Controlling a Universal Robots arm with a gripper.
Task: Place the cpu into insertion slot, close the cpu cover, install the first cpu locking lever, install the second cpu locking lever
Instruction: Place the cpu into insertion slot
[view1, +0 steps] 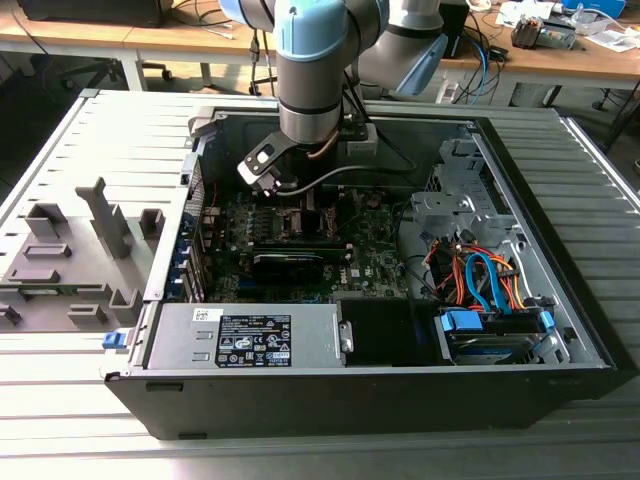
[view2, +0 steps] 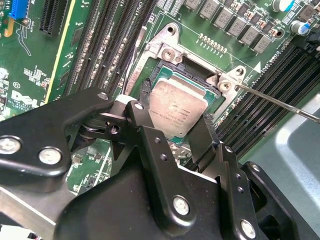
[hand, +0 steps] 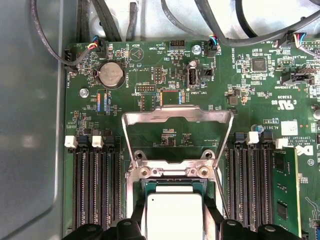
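My claw (view2: 176, 106) is open a little wider than the cpu (view2: 175, 110), one finger (view2: 146, 90) beside each of two opposite edges. The cpu sits in the insertion slot (view2: 194, 76), roughly level with its rim; I cannot tell whether it is fully seated. In the first wrist view the cpu cover (hand: 177, 116) stands swung open beyond the slot. A thin locking lever (view2: 280, 103) juts out unlatched beside the slot.

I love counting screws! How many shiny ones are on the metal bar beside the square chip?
2. In the first wrist view, on the bracket beside the cpu: one screw at one end, another screw opposite. The gripper may hide more.
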